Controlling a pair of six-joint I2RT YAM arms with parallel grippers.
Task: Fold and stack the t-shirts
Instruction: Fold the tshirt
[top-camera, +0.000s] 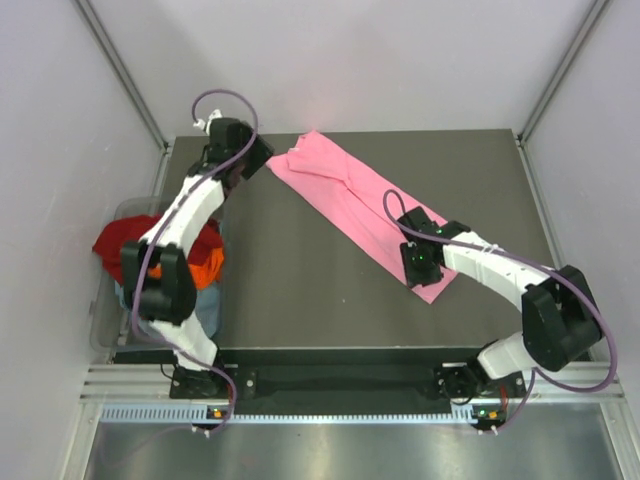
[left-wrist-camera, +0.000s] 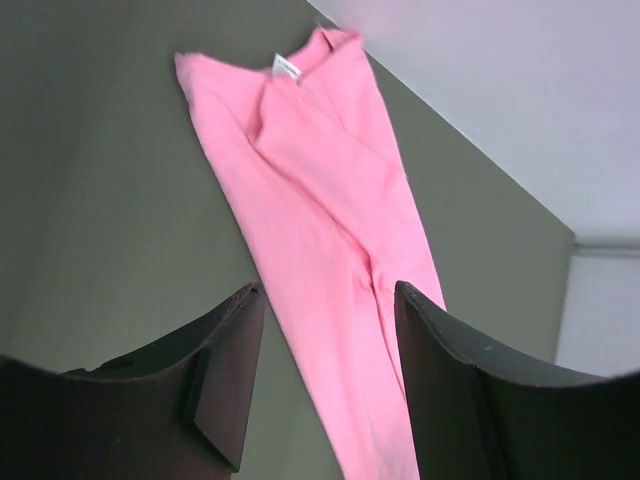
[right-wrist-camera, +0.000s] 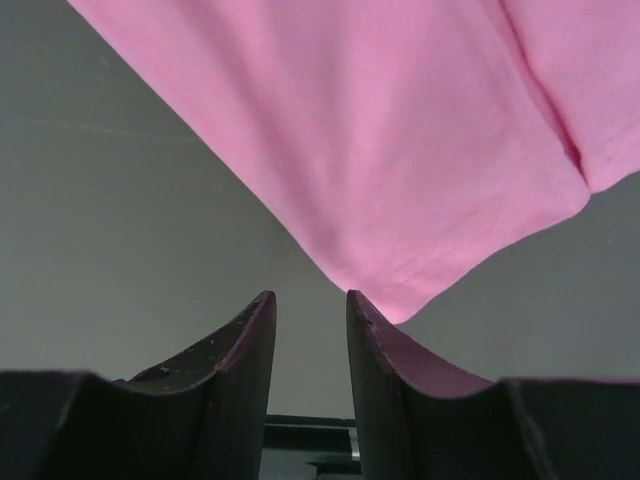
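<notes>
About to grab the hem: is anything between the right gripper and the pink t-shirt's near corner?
Nothing visible. Only bare table lies between the right gripper and the near corner of the pink t-shirt.

A folded t-shirt (top-camera: 345, 195) lies diagonally on the worktop (top-camera: 300, 290), from the middle of the far edge toward the near right corner. Off the left edge, a bin (top-camera: 100, 322) holds more t-shirts (top-camera: 118, 240), heaped.
</notes>
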